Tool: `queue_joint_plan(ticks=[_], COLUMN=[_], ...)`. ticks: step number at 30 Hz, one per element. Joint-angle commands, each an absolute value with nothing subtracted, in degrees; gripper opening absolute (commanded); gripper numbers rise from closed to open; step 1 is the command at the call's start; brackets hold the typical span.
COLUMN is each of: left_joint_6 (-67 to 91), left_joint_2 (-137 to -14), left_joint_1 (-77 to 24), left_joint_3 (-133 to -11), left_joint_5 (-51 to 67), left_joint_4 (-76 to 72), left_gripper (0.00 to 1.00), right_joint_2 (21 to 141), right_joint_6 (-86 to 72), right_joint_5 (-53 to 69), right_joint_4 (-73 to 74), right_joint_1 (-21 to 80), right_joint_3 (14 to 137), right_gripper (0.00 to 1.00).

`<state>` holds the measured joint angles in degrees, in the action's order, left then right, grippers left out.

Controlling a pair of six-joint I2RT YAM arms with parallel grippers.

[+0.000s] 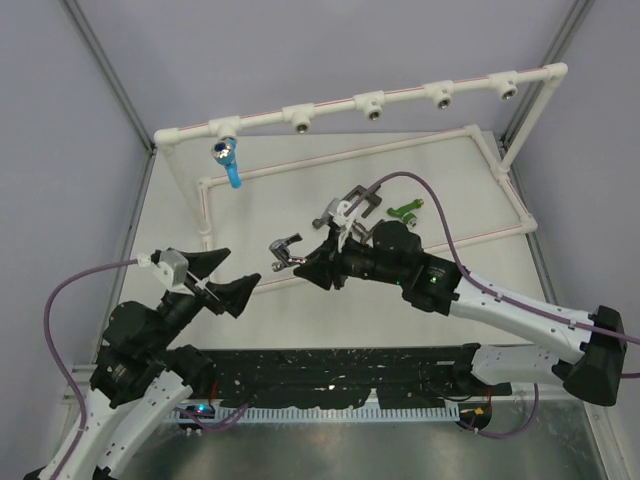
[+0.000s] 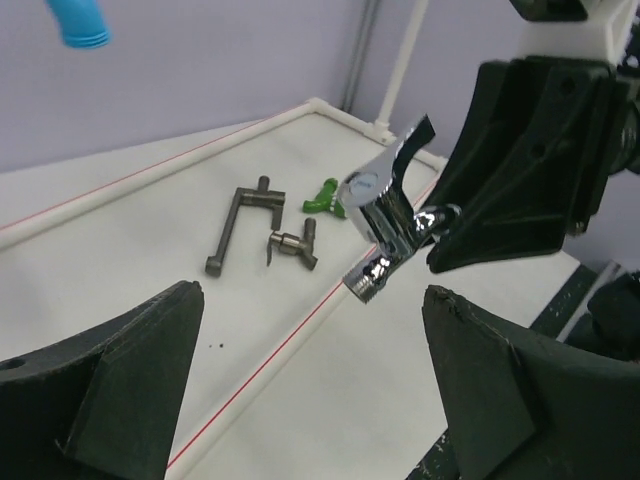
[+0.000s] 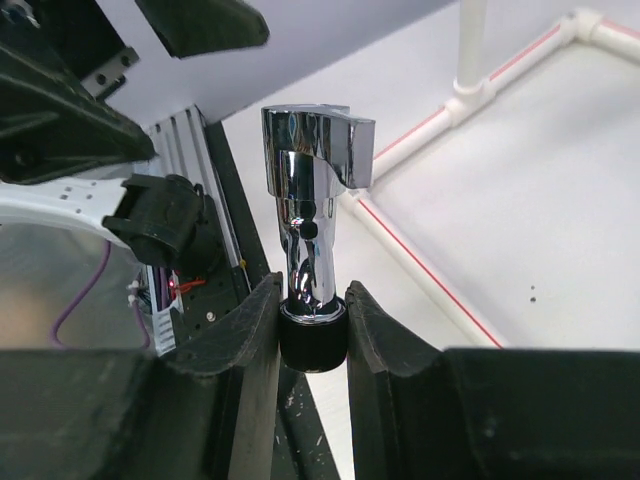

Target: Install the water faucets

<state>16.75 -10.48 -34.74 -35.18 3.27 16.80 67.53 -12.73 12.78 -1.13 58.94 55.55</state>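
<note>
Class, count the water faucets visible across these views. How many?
5: the blue faucet fitted on the pipe frame; the chrome faucet in the right gripper; the green faucet, the larger dark faucet and the smaller dark faucet lying on the table. None seems hidden.

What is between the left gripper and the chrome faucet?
Nothing solid: the top view shows only open air above the white frame pipe between the left gripper and the chrome faucet.

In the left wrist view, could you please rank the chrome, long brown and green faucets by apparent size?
1. chrome faucet, helped by being nearest the camera
2. long brown faucet
3. green faucet
</note>
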Motion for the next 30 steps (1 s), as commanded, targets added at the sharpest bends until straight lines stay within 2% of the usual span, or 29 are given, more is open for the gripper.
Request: queue_joint_plan(ticks=[1, 8, 11, 15, 22, 24, 26, 28, 30], left_joint_6=[7.1, 4.0, 3.7, 2.6, 3.2, 3.6, 3.5, 3.0, 2.1], left_joint_2=[-12.7, -19.9, -23.8, -26.7, -29.9, -30.1, -30.6, -30.8, -30.9], left_joint_1=[-34.8, -34.8, -34.9, -34.8, -34.9, -34.9, -34.9, -34.8, -34.8], left_joint_3=[-37.9, -38.7, -39.2, -40.5, -41.9, -42.0, -42.2, -42.6, -42.8], left_joint_5=[20.6, 36.7, 39.6, 43.5, 48.2, 49.3, 50.1, 50.5, 50.6], left_joint_4=[15.4, 10.2, 8.0, 6.8, 7.2, 6.9, 7.4, 8.6, 10.1], left_gripper=[0.94, 0.88, 0.81, 0.77, 0.61, 0.54, 0.43, 0.31, 0.13], right_joint_2=[60.7, 56.3, 56.3, 56.3, 56.4, 56.8, 57.0, 57.2, 57.2], right_joint_6=[-8.5, -6.2, -6.1, -6.1, -5.5, -5.1, -5.2, -5.0, -5.0], right_joint_5=[17.7, 22.9, 25.0, 26.2, 26.6, 26.9, 26.9, 26.9, 27.0], right_joint_4=[-8.8, -13.1, -14.5, -15.6, -16.3, -16.3, -16.4, -16.7, -16.5], right_joint_1=[58.7, 58.7, 58.7, 58.7, 58.7, 58.6, 58.7, 58.7, 58.7], right_joint_3=[53.1, 49.7, 49.6, 49.1, 48.7, 48.7, 48.7, 48.7, 48.9], right_gripper=[0.05, 0.05, 0.05, 0.05, 0.05, 0.05, 0.05, 0.05, 0.05])
